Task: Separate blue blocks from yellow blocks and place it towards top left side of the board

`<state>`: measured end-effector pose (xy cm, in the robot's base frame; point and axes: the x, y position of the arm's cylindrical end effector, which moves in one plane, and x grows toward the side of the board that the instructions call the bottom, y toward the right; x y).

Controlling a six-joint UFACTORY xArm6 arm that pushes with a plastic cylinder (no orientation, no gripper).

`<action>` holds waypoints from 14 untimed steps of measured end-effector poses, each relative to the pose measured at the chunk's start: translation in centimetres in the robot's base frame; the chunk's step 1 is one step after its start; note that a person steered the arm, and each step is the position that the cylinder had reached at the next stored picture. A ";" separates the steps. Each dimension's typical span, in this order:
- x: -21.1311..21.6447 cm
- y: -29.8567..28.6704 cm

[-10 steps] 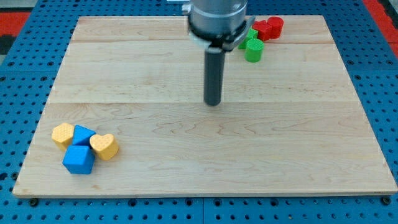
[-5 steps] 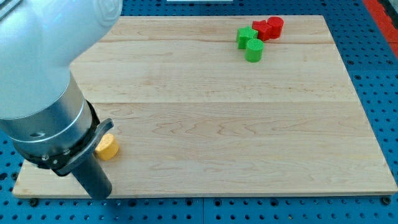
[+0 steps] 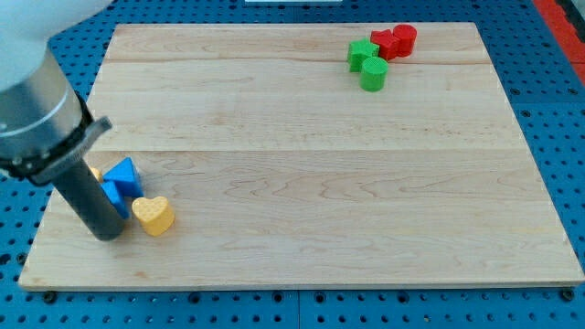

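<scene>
Barely begun, I'd say: the blue blocks (image 3: 117, 180) sit low at the view's left of the counter (image 3: 302, 183), touching the yellow heart (image 3: 154, 215). My tip (image 3: 108, 234), a bare rod holding nothing, stands against them, partly hiding one.

A pale wooden tabletop (image 3: 302, 183) (three planks, seams running nine to three o'clock) lies on a blue pegboard (image 3: 558, 137) under even light.
</scene>
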<state>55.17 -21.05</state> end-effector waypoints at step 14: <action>-4.1 -3.8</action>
<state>51.09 -24.87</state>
